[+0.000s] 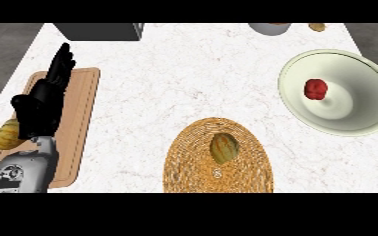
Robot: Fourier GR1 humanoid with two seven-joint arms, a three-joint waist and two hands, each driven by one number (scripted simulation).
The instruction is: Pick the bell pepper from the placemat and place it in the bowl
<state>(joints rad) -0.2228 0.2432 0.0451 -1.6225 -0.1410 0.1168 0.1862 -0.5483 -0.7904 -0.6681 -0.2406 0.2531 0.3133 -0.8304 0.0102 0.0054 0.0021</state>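
Resting in the pale bowl (295, 87), a small red bell pepper (316, 89); left hand (40, 105) upright, fingers straight, empty.

Red bell pepper (316, 89) inside pale bowl (295, 98), woven placemat (184, 172) nearby, open left robot hand (43, 104) at left edge.

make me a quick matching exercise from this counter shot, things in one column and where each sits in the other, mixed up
Things:
1. red bell pepper
2. green-yellow vegetable
3. left hand
4. wooden board

Places:
A. on the woven placemat
B. at the counter's left edge, under the hand
C. inside the pale bowl
D. open, fingers up, over the board

Pairs: 1-C, 2-A, 3-D, 4-B
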